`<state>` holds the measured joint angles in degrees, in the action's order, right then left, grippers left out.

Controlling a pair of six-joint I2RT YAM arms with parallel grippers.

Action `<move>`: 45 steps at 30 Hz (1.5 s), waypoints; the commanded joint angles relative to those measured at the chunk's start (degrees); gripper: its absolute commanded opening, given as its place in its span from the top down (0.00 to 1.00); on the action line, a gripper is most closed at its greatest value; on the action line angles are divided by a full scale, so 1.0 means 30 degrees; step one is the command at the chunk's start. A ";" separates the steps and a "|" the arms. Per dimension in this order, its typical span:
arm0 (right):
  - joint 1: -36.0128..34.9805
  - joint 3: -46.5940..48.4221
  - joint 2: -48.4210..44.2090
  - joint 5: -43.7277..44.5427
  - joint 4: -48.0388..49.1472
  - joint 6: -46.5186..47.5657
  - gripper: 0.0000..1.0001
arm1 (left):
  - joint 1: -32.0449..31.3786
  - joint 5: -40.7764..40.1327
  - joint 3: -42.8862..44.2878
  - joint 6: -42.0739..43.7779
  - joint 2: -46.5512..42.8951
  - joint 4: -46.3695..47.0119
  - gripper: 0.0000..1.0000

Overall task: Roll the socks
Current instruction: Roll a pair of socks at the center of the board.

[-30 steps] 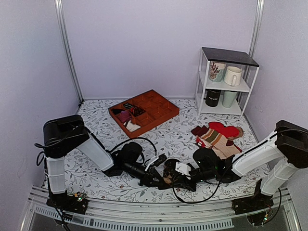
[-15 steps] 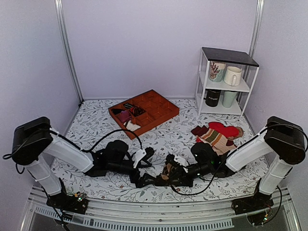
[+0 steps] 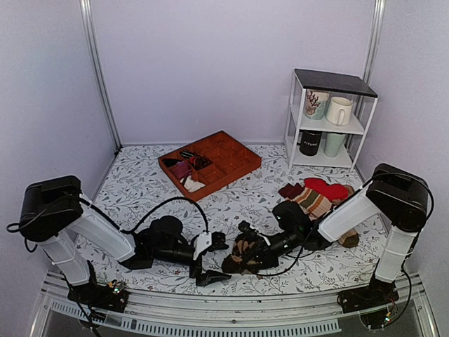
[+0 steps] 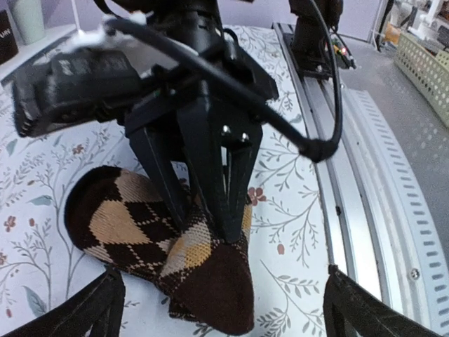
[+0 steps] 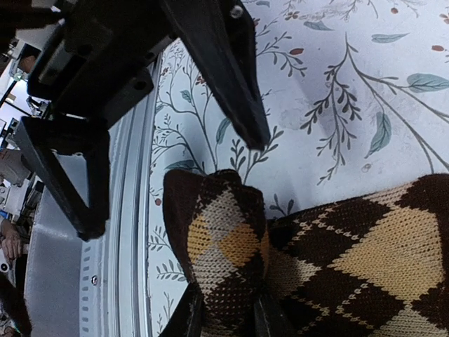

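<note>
The socks (image 3: 245, 252) are a dark brown bundle with tan and black argyle diamonds, lying low near the table's front edge. My right gripper (image 3: 251, 254) is shut on a folded end of the socks (image 5: 226, 239), its two fingers pinching the knit from both sides. My left gripper (image 3: 222, 260) stands wide open just left of the bundle, with nothing in it. In the left wrist view the socks (image 4: 140, 225) lie ahead between the spread tips of the left gripper (image 4: 223, 281), and the right gripper's fingers (image 4: 210, 175) press down into them.
An orange compartment tray (image 3: 238, 160) with small sock bundles sits at the back middle. A white shelf (image 3: 335, 83) with mugs stands back right. A pile of red, striped and beige socks (image 3: 317, 197) lies behind the right arm. A metal rail (image 3: 231, 312) runs along the front edge.
My left gripper has opened wide, let go of the socks and drawn back to the left. The right gripper has carried the bundle leftward, still pinching it.
</note>
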<state>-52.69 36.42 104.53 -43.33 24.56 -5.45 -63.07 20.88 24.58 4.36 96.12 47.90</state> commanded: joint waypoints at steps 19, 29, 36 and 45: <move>0.0045 0.0447 0.1143 0.0494 -0.4814 0.0247 0.82 | -0.0754 -0.9521 -0.4815 -0.2544 -0.0487 1.4260 0.01; 0.0083 0.0574 0.1109 0.0277 -0.5286 0.0400 0.82 | -0.1468 -0.3431 -0.3656 -0.0688 -0.0447 0.8390 0.23; 0.0094 0.0798 0.1485 0.0184 -0.5250 0.0440 0.82 | -0.1578 -0.2590 -0.1577 0.0743 0.1023 0.3929 0.23; 0.0097 0.0834 0.1583 -0.0170 -0.5270 0.0417 0.82 | -0.1726 -0.3146 -0.0298 0.2043 0.2582 0.2790 0.24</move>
<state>-52.10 40.66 105.65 -46.22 17.37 -4.91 -67.42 11.29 22.17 7.60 102.80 58.13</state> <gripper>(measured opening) 0.195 0.765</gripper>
